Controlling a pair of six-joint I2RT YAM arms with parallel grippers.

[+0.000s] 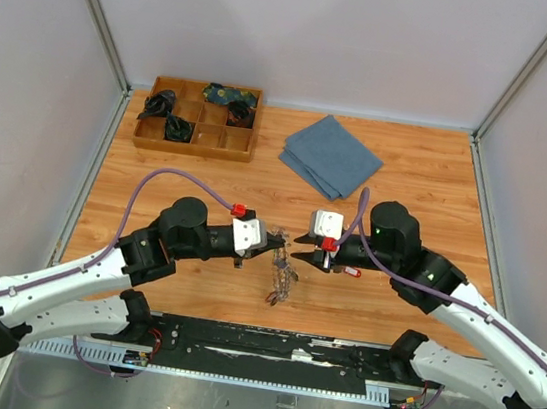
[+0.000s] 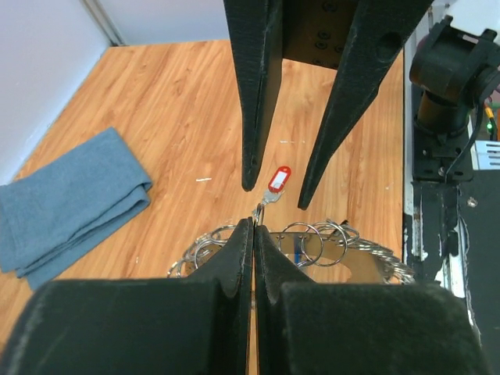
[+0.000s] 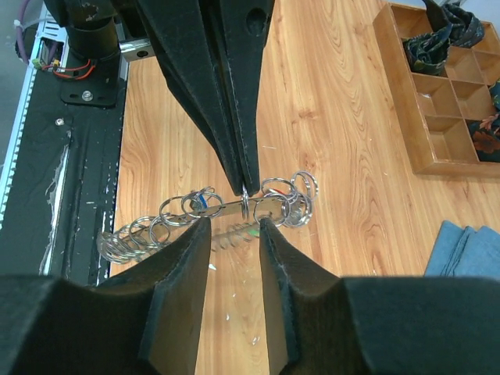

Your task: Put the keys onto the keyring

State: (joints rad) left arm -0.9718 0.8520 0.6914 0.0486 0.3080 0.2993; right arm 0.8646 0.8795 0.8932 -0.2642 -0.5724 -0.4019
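The keyring (image 1: 282, 274) hangs as a silvery bunch of rings and keys between the two grippers, above the table. My left gripper (image 1: 272, 237) is shut on one small ring of it; in the left wrist view the jaws (image 2: 255, 228) meet on that ring, with more rings (image 2: 312, 241) beside them. My right gripper (image 1: 298, 250) is open and empty, facing the left one. In the right wrist view its fingertips (image 3: 233, 224) stand apart just below the keyring's strip of rings (image 3: 211, 205). A key with a red tag (image 1: 351, 271) lies on the table by the right gripper and also shows in the left wrist view (image 2: 278, 180).
A wooden compartment tray (image 1: 193, 144) with dark bundles stands at the back left, seen also in the right wrist view (image 3: 441, 152). A folded blue cloth (image 1: 331, 155) lies at the back centre, seen also in the left wrist view (image 2: 70, 195). The arm bases' black rail (image 1: 265, 345) runs along the near edge.
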